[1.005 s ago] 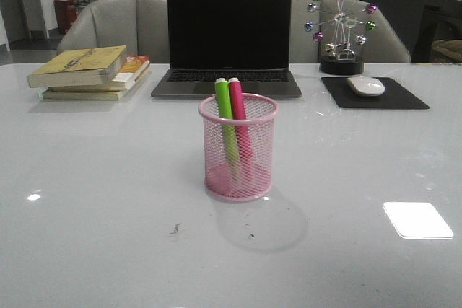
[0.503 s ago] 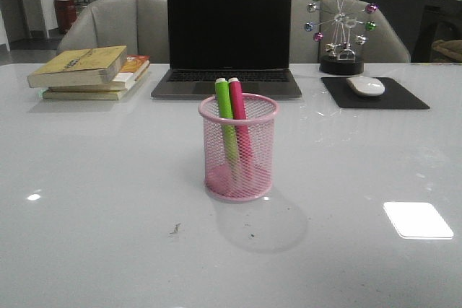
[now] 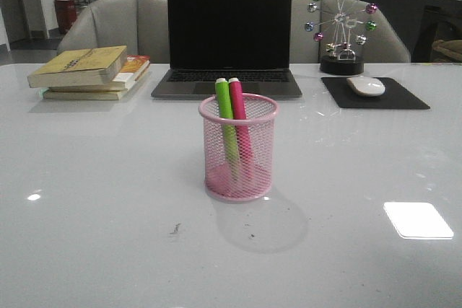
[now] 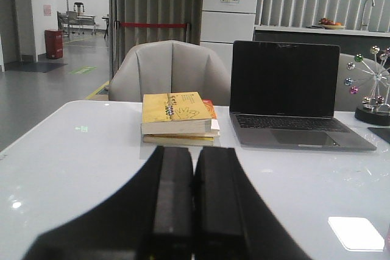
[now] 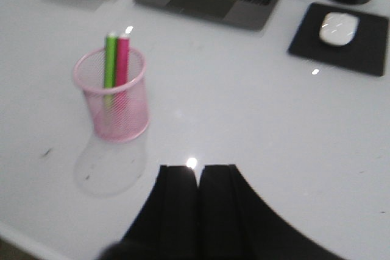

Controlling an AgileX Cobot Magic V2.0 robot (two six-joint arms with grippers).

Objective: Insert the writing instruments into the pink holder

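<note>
The pink holder [image 3: 239, 151] stands upright in the middle of the table, in front of the laptop. Inside it the lime green marker [image 3: 225, 110] and the magenta pink marker [image 3: 238, 110] lean side by side, green and pink ends above the rim. The right wrist view shows the same holder [image 5: 116, 98] with the green marker [image 5: 110, 59] and the pink marker [image 5: 122, 59] in it. My right gripper [image 5: 198, 170] is shut and empty, well back from the holder. My left gripper [image 4: 194, 151] is shut and empty, facing the books. Neither gripper appears in the front view.
An open black laptop [image 3: 229, 37] sits behind the holder. A stack of books [image 3: 90, 71] lies at the back left. A white mouse [image 3: 366, 86] on a black pad [image 3: 375, 94] and a ball ornament [image 3: 341, 27] stand at the back right.
</note>
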